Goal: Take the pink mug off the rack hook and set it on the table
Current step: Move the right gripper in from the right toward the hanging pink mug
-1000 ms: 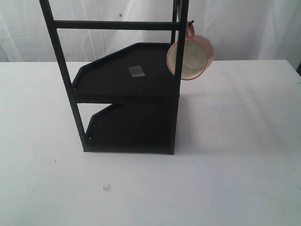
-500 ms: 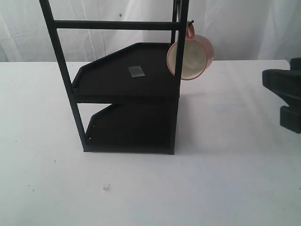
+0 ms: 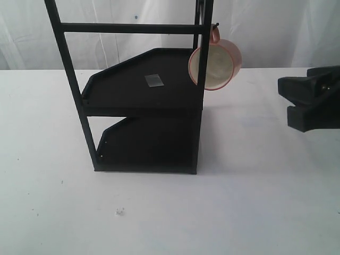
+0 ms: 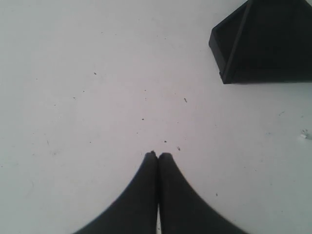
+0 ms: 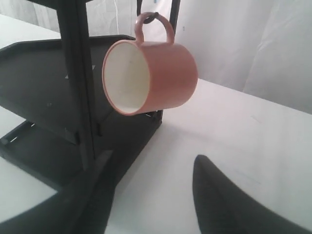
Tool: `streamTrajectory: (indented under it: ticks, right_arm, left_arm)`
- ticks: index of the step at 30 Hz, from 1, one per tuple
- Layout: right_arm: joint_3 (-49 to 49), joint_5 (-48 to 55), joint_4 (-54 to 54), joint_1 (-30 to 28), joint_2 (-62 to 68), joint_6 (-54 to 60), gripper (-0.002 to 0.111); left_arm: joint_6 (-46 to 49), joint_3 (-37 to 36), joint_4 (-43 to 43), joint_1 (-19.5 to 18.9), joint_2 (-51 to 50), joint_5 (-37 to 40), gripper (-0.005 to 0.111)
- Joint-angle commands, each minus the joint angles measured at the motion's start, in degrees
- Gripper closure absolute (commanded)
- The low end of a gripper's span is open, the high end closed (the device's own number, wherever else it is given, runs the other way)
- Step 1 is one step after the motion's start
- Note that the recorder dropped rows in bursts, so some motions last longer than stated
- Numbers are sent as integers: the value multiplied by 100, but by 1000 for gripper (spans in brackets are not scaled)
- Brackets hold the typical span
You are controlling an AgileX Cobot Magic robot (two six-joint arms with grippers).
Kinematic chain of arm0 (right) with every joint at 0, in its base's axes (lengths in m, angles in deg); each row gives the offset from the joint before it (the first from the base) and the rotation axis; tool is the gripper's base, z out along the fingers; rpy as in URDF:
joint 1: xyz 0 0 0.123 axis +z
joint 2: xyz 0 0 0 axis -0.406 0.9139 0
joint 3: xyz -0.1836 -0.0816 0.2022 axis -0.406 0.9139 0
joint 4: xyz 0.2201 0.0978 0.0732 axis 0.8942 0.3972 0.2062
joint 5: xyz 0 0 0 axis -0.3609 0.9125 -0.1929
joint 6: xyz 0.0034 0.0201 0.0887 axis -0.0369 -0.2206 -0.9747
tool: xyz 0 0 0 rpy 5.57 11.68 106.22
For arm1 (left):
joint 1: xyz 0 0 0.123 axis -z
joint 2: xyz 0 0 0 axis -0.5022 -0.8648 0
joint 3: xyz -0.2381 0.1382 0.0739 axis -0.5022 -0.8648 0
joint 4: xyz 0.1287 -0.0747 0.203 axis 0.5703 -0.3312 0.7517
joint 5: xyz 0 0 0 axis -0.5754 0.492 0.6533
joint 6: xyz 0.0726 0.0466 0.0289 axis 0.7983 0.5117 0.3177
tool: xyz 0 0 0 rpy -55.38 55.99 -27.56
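White curtain fabric [image 3: 276,32] closes off the back of the scene behind the flat white counter [image 3: 255,207]. Your salmon-pink ceramic mug with the cream inside [image 3: 215,65] hangs by its loop handle from the thin black rack hook [image 3: 215,25] in the upper middle of the exterior frame. Its body sits outside the right-hand post of the tall black metal rack [image 3: 143,90]. The rim overlaps that post in the view, and you cannot tell whether they touch. Bare counter lies open to the right of the mug and below it.

Your right end effector [image 3: 287,102] is at the right edge of the frame, slightly lower than the mug and well apart from it, its jaws spread and empty. Your left end effector [image 4: 157,156] shows in its wrist camera with its fingers pressed together, holding nothing, over speckled counter near a corner of the rack.
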Motion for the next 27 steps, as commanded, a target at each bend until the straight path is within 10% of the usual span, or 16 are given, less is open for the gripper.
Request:
streamTrajectory:
  ticks: [1, 27]
  right_arm:
    - [199, -623, 260, 6, 17, 370, 62]
    - [554, -2108, 169, 932, 813, 435, 62]
  left_arm:
    - [-6, -13, -43, 14, 29, -3, 107]
    - [-6, -13, -43, 14, 29, -3, 107]
